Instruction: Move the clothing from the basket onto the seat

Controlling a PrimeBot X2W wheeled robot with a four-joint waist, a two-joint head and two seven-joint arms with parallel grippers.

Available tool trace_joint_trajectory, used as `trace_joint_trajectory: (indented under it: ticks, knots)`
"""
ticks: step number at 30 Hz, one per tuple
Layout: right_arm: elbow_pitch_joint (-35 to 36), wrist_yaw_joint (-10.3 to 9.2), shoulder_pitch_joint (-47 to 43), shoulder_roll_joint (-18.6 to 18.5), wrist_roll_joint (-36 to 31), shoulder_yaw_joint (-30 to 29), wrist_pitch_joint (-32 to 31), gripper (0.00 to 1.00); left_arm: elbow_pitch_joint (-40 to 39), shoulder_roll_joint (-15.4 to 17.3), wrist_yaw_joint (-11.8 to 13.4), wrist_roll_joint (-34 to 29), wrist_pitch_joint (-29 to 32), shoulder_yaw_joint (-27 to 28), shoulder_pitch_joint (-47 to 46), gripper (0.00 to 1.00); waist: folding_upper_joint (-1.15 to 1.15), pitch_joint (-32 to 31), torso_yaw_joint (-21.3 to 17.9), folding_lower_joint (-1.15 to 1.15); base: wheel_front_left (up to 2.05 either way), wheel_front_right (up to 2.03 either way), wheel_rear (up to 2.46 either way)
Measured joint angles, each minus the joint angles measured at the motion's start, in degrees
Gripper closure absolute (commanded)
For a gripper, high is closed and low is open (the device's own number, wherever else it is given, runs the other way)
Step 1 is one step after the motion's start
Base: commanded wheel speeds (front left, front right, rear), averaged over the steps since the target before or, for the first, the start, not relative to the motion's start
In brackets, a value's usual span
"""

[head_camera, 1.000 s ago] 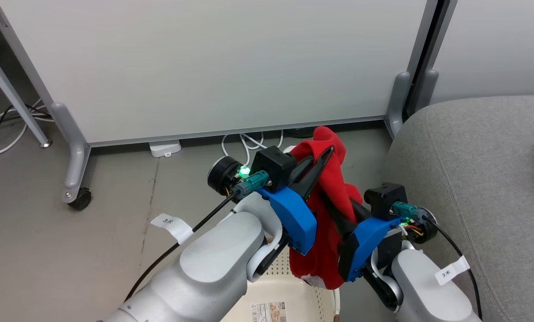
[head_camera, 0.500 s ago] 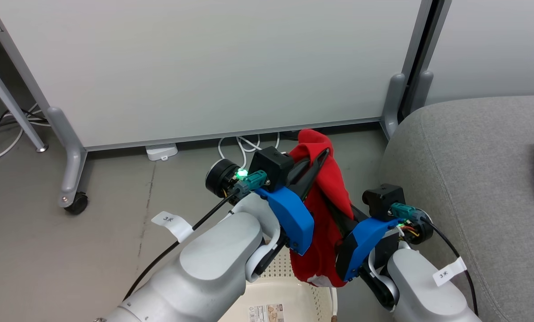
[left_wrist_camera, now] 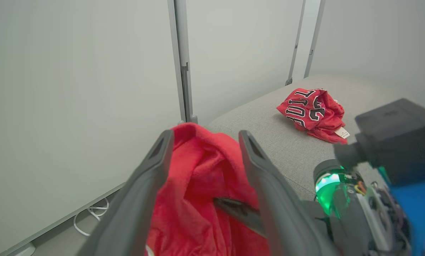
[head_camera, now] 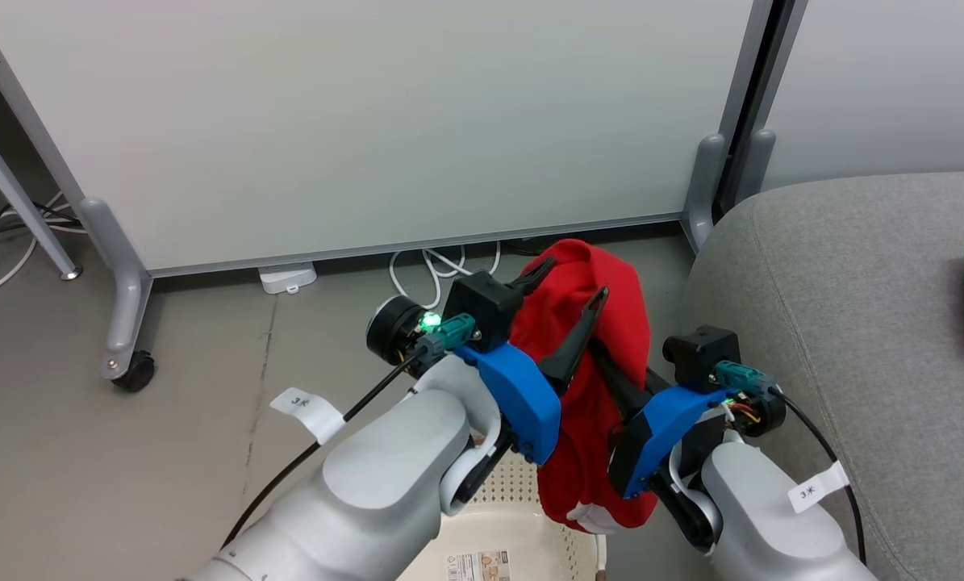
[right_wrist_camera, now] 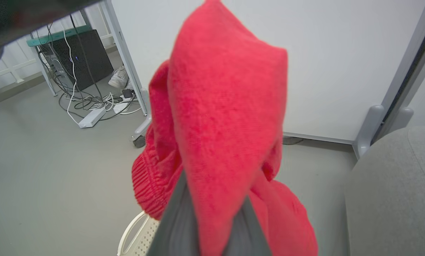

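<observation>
Holding the shorts (head_camera: pixel 603 323) high above the basket (head_camera: pixel 507 489), which sits at 6 o'clock beneath my arms, should let me carry them across without snagging its rim. My right claw (head_camera: pixel 615 379) is clenched on the cloth and takes its weight. My left claw (head_camera: pixel 575 278) stands released, its 2 fingers spread with a fold draped between them. The seat (head_camera: pixel 836 323) lies at 3 o'clock, and the jersey (left_wrist_camera: pixel 313 112) already rests there, so I judge 1 garment remains.

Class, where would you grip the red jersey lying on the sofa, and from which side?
Probably a raised fold on top of the jersey, coming from above: it lies crumpled in a heap on the sofa, folds standing up, edges flat.
</observation>
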State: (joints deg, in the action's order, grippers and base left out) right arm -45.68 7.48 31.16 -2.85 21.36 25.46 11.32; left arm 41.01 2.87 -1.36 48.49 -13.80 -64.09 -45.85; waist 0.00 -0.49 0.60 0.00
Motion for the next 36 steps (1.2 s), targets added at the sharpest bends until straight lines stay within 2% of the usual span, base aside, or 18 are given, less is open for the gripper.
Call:
trace_joint_trajectory:
  ticks: [7, 11, 12, 13, 15, 20, 21, 22, 26, 29, 36]
  knots:
    - [-0.52, 0.0, 0.44, -0.01, 0.46, -1.9, 1.41, 1.0, -2.99, 1.86, 0.37, -1.65, -1.1, 2.97, 4.44, 0.0, 0.0, 0.19, -0.1, 0.0, 0.0, 0.0, 0.0]
    - [-0.53, 0.0, 0.65, -0.01, -0.13, -2.99, 1.89, 1.0, -10.43, 4.98, 0.81, -6.36, -1.2, 9.94, 9.91, 0.0, 0.0, 0.57, -0.66, 0.0, 0.0, 0.0, 0.0]
    - [-0.53, 0.0, 0.65, -0.01, -0.13, -2.99, 1.89, 1.0, -10.43, 4.98, 0.81, -6.36, -1.2, 9.94, 9.91, 0.0, 0.0, 0.57, -0.66, 0.0, 0.0, 0.0, 0.0]
    - [-0.29, 0.0, 0.67, -0.01, -0.54, -3.5, 2.04, 1.0, -14.05, 6.65, 0.81, -9.43, -1.2, 13.7, 14.06, 0.0, 0.0, 0.77, -1.15, 0.0, 0.0, 0.0, 0.0]
    - [0.15, 0.0, 0.68, -0.01, -0.75, -3.99, 2.22, 1.0, -17.63, 7.92, 0.63, -12.37, -1.2, 17.3, 18.45, 0.0, 0.0, 0.98, -1.67, 0.0, 0.0, 0.0, 0.0]
    - [1.63, 0.0, 0.63, -0.01, -1.66, -4.94, 2.34, 1.0, -23.86, 9.72, -0.36, -19.14, -1.2, 25.83, 28.27, 0.0, 0.0, 1.48, -3.11, 0.0, 0.0, 0.0, 0.0]
    - [1.63, 0.0, 0.63, -0.01, -1.66, -4.94, 2.34, 1.0, -23.86, 9.72, -0.36, -19.14, -1.2, 25.83, 28.27, 0.0, 0.0, 1.48, -3.11, 0.0, 0.0, 0.0, 0.0]
    - [2.19, 0.0, 0.57, -0.01, -1.87, -5.25, 2.2, 1.0, -25.3, 10.13, -0.83, -21.59, -1.2, 28.66, 31.55, 0.0, 0.0, 1.64, -3.69, 0.0, 0.0, 0.0, 0.0]
    - [3.52, 0.0, -0.09, 0.0, -2.69, -6.16, 1.66, 1.0, -28.81, 10.12, -1.45, -26.93, -1.21, 34.45, 36.84, 0.0, 0.0, 1.89, -4.97, 0.0, 0.0, 0.0, 0.0]
    - [4.59, 0.0, -0.62, -0.01, -3.03, -6.61, 1.09, 1.0, -30.74, 8.66, -1.51, -28.91, -1.21, 39.2, 40.46, 0.0, 0.0, 2.07, -6.02, 0.0, 0.0, 0.0, 0.0]
    - [7.25, 0.0, -1.82, 0.0, -3.2, -7.2, -0.02, 1.0, -31.64, 6.09, -3.92, -33.03, -1.2, 44.63, 43.92, 0.0, 0.0, 2.4, -9.13, 0.0, 0.0, 0.0, 0.0]
